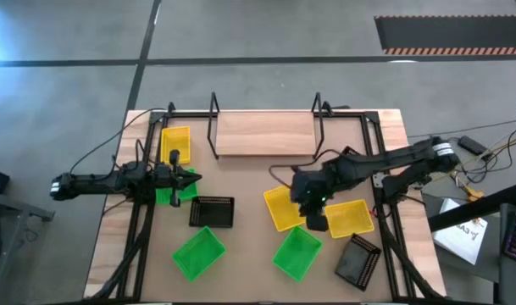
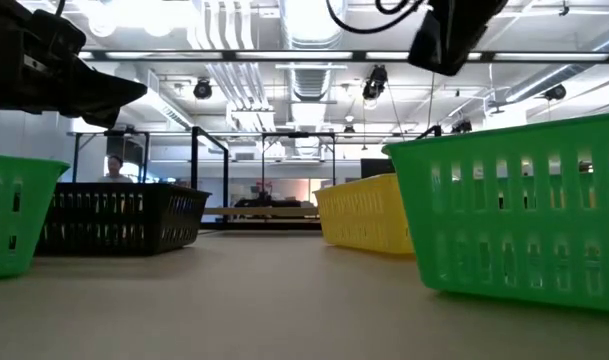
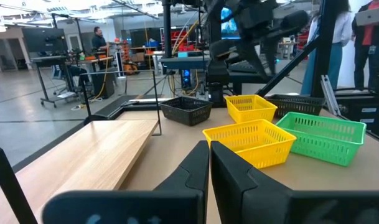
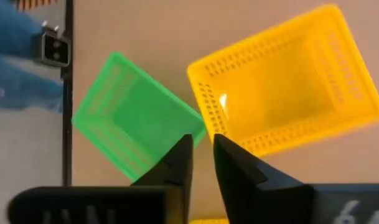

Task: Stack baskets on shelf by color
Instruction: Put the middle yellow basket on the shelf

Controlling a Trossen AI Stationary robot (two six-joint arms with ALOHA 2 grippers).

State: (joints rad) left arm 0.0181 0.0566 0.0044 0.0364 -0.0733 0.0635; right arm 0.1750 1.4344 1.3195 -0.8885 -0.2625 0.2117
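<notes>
The shelf (image 1: 264, 134), a light board between black wire frames, stands at the table's far middle. Baskets rest on their bases across the table: yellow (image 1: 174, 142) far left, green (image 1: 167, 195) under my left arm, black (image 1: 212, 212), green (image 1: 198, 252), two yellow (image 1: 283, 207) (image 1: 349, 218), green (image 1: 296, 252), black (image 1: 359, 258). My right gripper (image 4: 201, 152) hangs above the table, slanting down over the green basket (image 4: 133, 124) and yellow basket (image 4: 289, 93), fingers slightly apart with nothing between them. My left gripper (image 3: 209, 165) is shut, level, at the left.
Black frame rails (image 1: 139, 229) run along both sides of the table. Cables and papers (image 1: 469, 229) lie off the right edge. The room behind holds desks and a person (image 3: 99, 37). Bare tabletop (image 1: 249, 182) shows between the shelf and the baskets.
</notes>
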